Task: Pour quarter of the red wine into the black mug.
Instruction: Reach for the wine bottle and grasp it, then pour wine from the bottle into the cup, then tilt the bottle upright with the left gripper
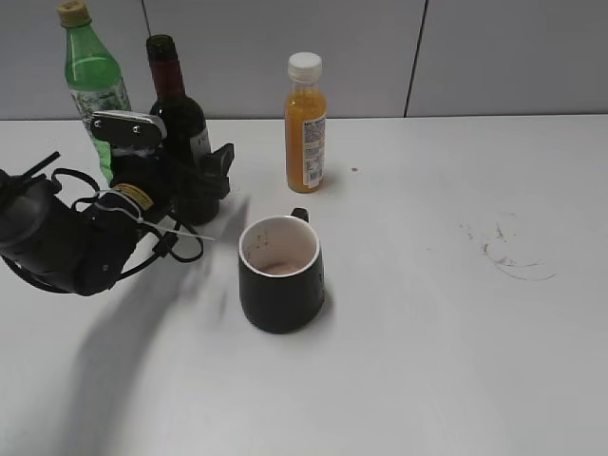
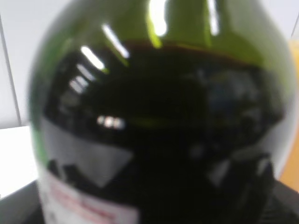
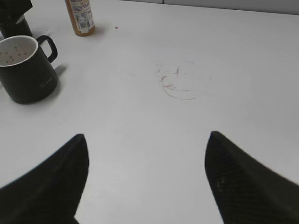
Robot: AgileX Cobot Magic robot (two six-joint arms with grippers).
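The red wine bottle (image 1: 179, 114), dark glass with a dark red foil neck, stands upright at the back left of the white table. My left gripper (image 1: 195, 179) is open around its lower body, one finger on each side. In the left wrist view the bottle (image 2: 159, 116) fills the frame, with a strip of white label at the lower left. The black mug (image 1: 280, 285) stands in front and to the right of the bottle, handle to the rear, with a pinkish trace in its white inside. It also shows in the right wrist view (image 3: 28, 74). My right gripper (image 3: 145, 154) is open and empty above bare table.
A green plastic bottle (image 1: 93, 81) stands just behind and left of the wine. An orange juice bottle (image 1: 306, 123) with a white cap stands behind the mug and also shows in the right wrist view (image 3: 80, 16). Faint reddish stains (image 1: 513, 252) mark the table at right.
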